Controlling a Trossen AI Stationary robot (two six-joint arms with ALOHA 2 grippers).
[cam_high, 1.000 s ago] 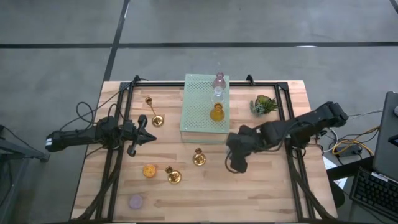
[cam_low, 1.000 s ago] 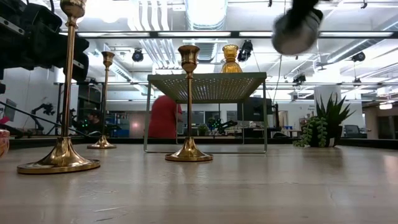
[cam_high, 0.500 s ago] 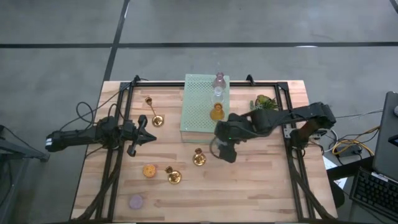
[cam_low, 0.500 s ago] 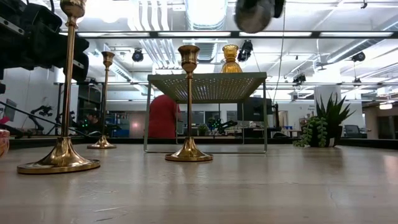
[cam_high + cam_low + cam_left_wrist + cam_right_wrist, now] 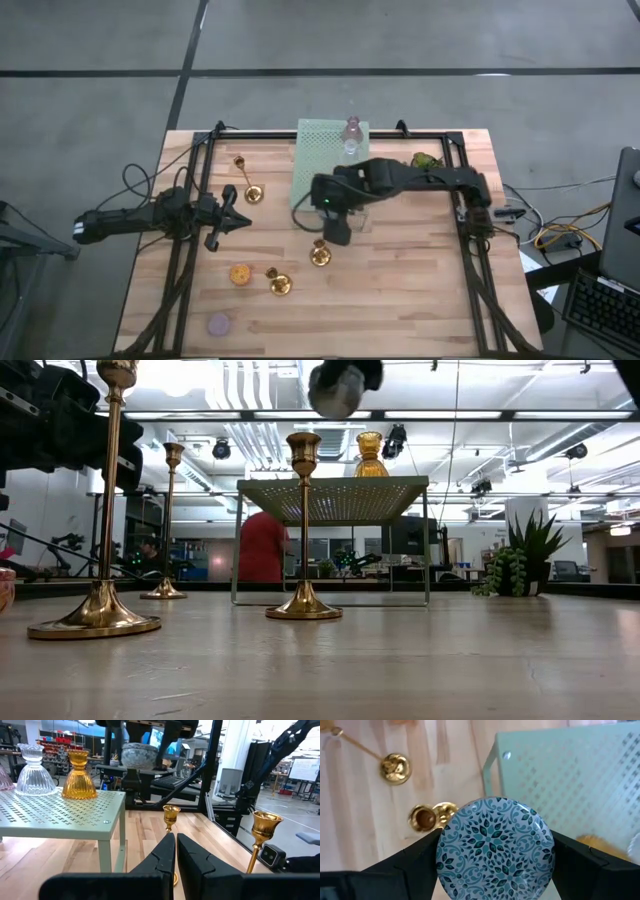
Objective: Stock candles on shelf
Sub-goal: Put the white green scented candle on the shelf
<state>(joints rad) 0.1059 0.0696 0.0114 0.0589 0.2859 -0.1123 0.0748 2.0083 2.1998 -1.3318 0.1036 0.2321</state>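
Note:
My right gripper [image 5: 336, 222] hangs above the table by the near edge of the mint-green shelf [image 5: 318, 150], shut on a round candle [image 5: 495, 852] with a blue leaf-patterned top. That candle also shows in the low view [image 5: 335, 387] and left wrist view [image 5: 139, 756]. On the shelf top stand a pink candle [image 5: 352, 126], a clear candle [image 5: 31, 762] and an amber candle [image 5: 79, 768]. An orange candle [image 5: 240, 273] and a lilac candle [image 5: 218, 323] sit on the table at the near left. My left gripper [image 5: 176, 852] waits shut at the table's left. My right gripper pinches the round candle between its two fingers, one on each opposite side of its round wall [image 5: 441, 855]. The fingers [image 5: 415, 862] come from above, slanting down. The candle is lifted clear, high over the table, its patterned top facing the wrist.
Three brass candlesticks stand on the table: one far left [image 5: 250, 193], one just near my right gripper [image 5: 320, 255], one near the orange candle [image 5: 278, 283]. A small green plant [image 5: 425, 162] sits far right. A black metal frame [image 5: 200, 200] runs around the table.
My right gripper has carried the patterned candle up and toward the table's left and far edge, from the open table near right of the shelf to the shelf's near edge. Its wrist has rolled somewhat. The fingers have stayed on the candle.

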